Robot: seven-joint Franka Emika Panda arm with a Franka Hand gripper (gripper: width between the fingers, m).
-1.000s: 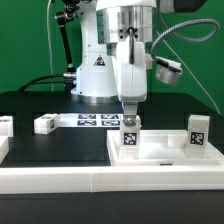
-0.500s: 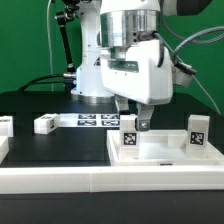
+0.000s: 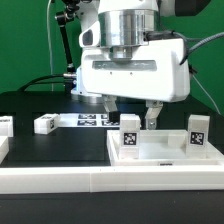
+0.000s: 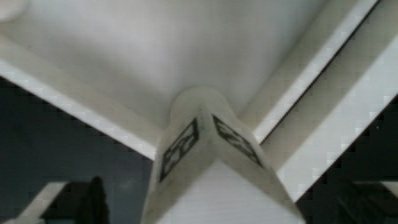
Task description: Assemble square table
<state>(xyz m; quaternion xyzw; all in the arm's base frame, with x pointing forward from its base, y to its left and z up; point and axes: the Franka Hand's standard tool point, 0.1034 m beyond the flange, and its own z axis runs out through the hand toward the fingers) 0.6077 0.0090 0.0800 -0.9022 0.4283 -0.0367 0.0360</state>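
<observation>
Black table [image 3: 25,105], tabletop [image 3: 165,156] flat, leg [image 3: 130,130] upright, fingers [image 3: 152,115] spread beside it

My exterior camera faces the arm [image 3: 130,70] low across the tabletop [image 3: 40,105]; my wrist camera stares closely down at the same leg [image 3: 129,133] [image 4: 210,165].
</observation>
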